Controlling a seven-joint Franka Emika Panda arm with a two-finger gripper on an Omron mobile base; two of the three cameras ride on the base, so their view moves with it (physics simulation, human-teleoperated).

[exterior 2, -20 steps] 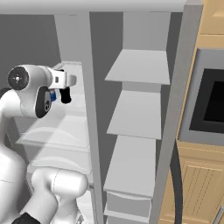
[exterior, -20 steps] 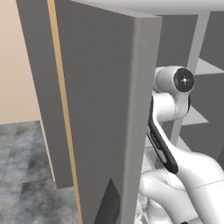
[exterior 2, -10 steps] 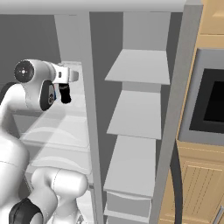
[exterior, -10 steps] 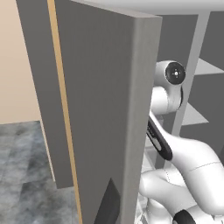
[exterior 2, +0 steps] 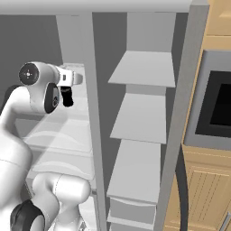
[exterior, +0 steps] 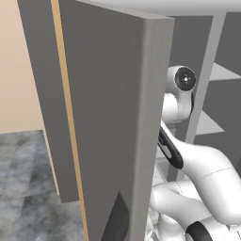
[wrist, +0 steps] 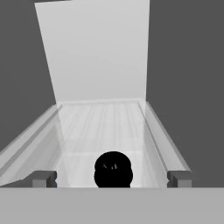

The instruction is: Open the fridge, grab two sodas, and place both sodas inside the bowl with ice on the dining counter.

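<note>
— Where's the arm gone?

— Into the fridge (exterior 2: 135,135). The grey door (exterior: 108,117) stands swung wide, and the claw (exterior 2: 67,96) is reaching into the left compartment, over a pale white shelf (exterior 2: 58,135).

— Holding anything?

— No. Seen along the hand, its two finger tips (wrist: 179,178) stand spread far apart, gripping nothing. A dark round shape (wrist: 113,169) sits low on the shelf between the side rails; too dark to tell what it is.

— And the right side?

— White shelves (exterior 2: 140,117), stacked. Beside the fridge, light wood cabinets (exterior 2: 203,189).
</note>
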